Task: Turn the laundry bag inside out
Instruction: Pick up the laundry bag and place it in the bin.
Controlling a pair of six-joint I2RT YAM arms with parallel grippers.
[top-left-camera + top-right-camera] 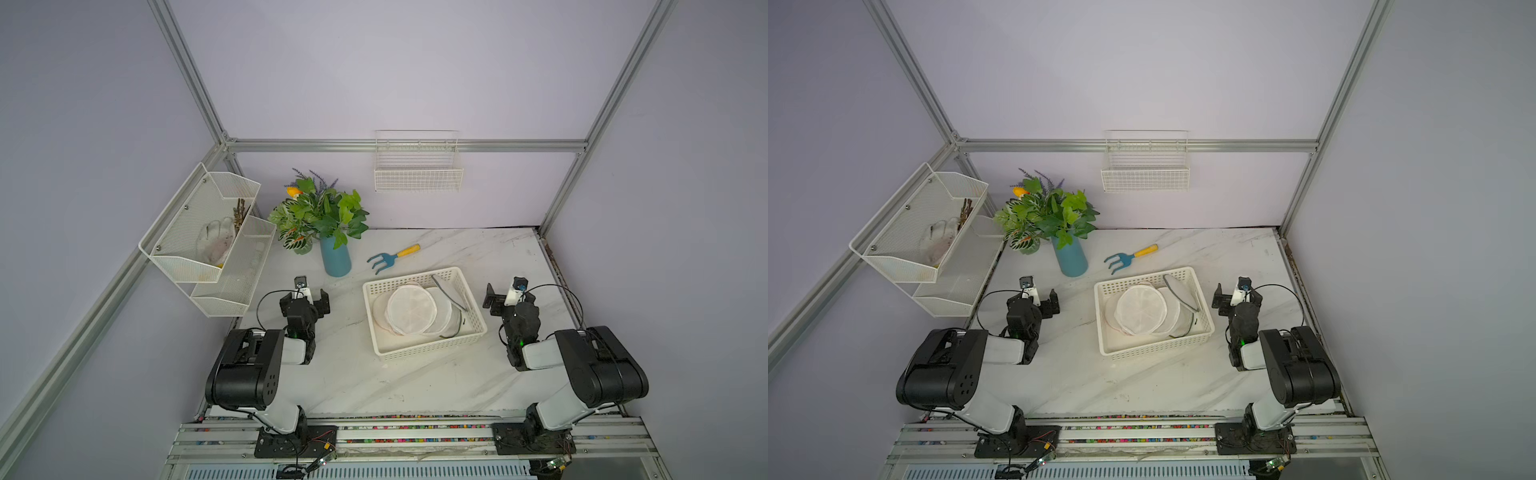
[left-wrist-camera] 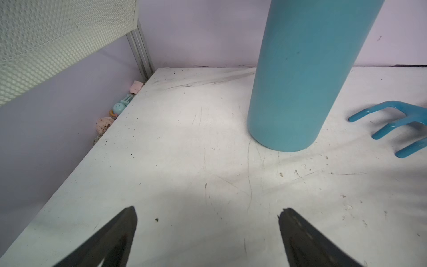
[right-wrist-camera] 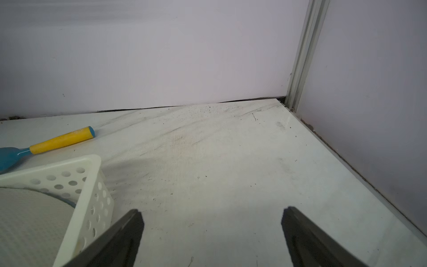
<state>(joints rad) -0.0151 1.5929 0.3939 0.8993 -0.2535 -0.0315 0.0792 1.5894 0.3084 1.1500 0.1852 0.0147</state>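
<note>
1. Wall-mounted mesh rack (image 1: 206, 243): far left of the white basket (image 1: 432, 345), off the table (image 1: 415, 386).
2. Left gripper (image 1: 305, 300): left of the basket and well apart from it. Jaws are spread wide with nothing between them; the left wrist view shows only bare tabletop between the fingertips (image 2: 131, 215).
3. Blue vase (image 1: 336, 261) with green plant: behind and left of the basket, upright.
4. Garden fork (image 1: 392, 256), blue tines and yellow handle: lying flat just behind the basket, not touching it.
5. Basket: on the table, between the 2 arms.
6. Laundry bag (image 1: 410, 311): inside the basket, collapsed into flat, round, overlapping white mesh discs; a grey-edged part leans against the right-hand wall. No gripper touches it.
7. Right gripper (image 1: 508, 297): just right of the basket's far corner. Jaws are spread wide and empty in the right wrist view.
</note>
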